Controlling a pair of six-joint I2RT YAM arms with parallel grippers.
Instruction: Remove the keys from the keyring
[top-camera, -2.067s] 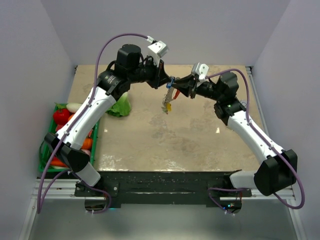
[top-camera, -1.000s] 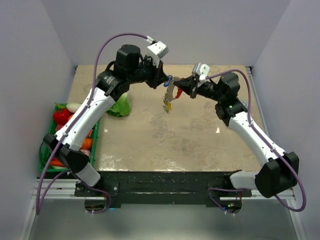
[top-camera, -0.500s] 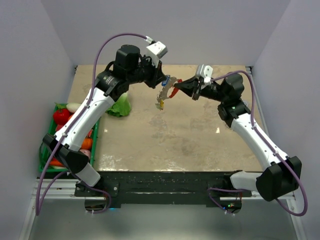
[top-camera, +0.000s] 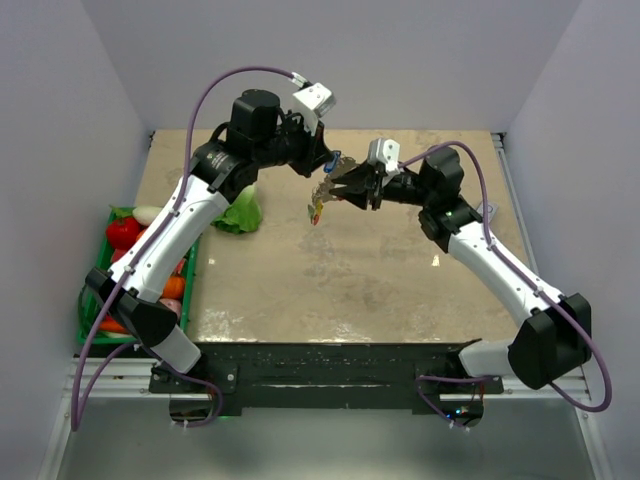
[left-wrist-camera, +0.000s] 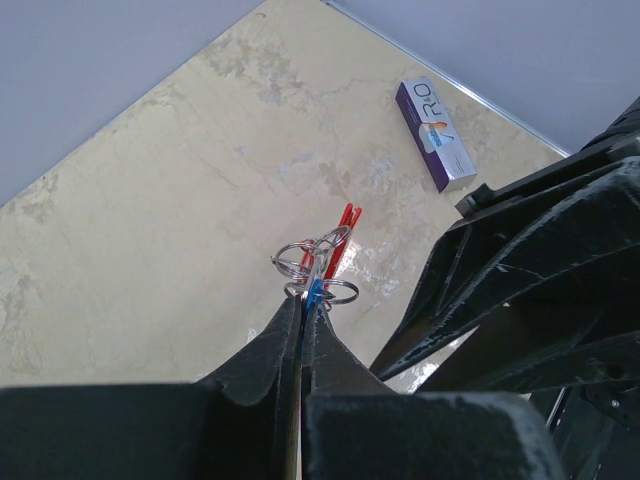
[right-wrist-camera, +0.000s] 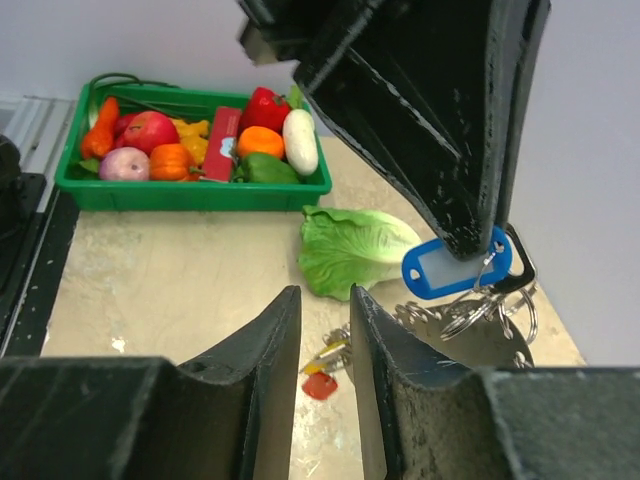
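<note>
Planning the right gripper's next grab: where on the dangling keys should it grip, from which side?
Probably the lowest keys, hanging free below the keyring. The left gripper pinches the blue tag above, so come in low from the right, clear of its fingers.

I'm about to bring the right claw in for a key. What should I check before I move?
1. Left claw shut on the blue tag: ok.
2. Keys hanging free from that grip, off the table: ok.
3. Right claw open and empty: ok.
4. A single key between its fingers: not ok, nothing sits between them yet.
5. Where the keyring has its split end: cannot tell, the rings overlap.
</note>
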